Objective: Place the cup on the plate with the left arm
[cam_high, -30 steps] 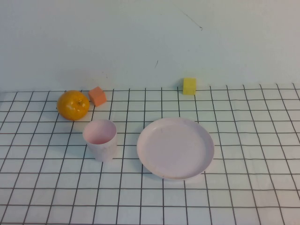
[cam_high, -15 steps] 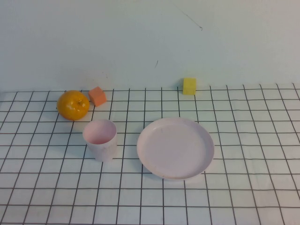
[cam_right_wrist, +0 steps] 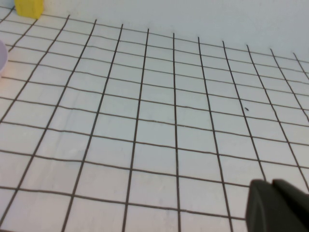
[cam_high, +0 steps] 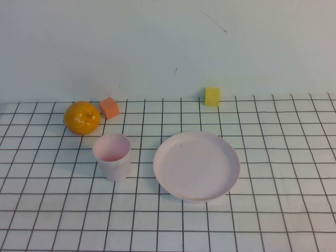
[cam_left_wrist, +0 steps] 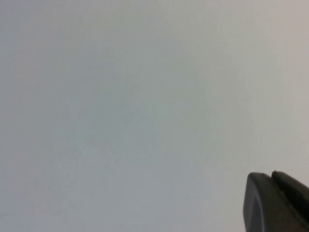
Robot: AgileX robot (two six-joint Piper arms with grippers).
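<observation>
The pale pink cup (cam_high: 112, 156) stands upright on the gridded table, left of centre. The round pale pink plate (cam_high: 196, 165) lies to its right, a small gap apart, with nothing on it. Neither arm shows in the high view. My left gripper (cam_left_wrist: 272, 175) shows only as dark fingertips pressed together, facing a blank pale wall, with nothing between them. My right gripper (cam_right_wrist: 271, 183) is also shut and empty, low over the gridded cloth to the right of the plate, whose rim (cam_right_wrist: 1, 59) just shows at that view's edge.
An orange fruit (cam_high: 82, 117) sits behind and left of the cup, with a salmon cube (cam_high: 109, 107) beside it. A yellow cube (cam_high: 212, 96) stands near the back wall behind the plate; it also shows in the right wrist view (cam_right_wrist: 29, 8).
</observation>
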